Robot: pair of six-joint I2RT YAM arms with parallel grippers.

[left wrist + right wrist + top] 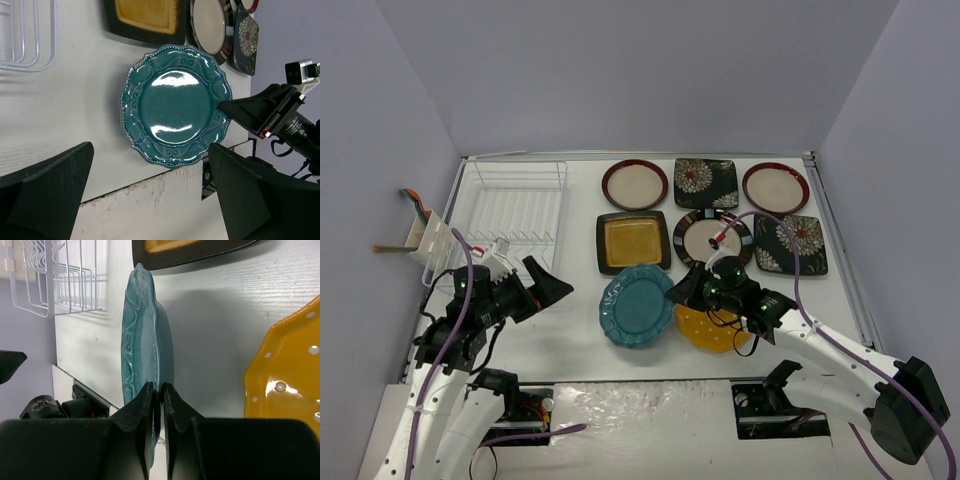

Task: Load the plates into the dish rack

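The right gripper [157, 390], its arm reaching leftward low over the table [570, 345], pinches the right rim of the glossy scalloped teal plate [637, 306] by the near edge. The left gripper [552, 285] gapes empty just left; the dish rack [515, 210] stands far left.

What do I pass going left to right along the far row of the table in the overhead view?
dish rack → left red-rimmed round plate → black floral square plate → right red-rimmed round plate
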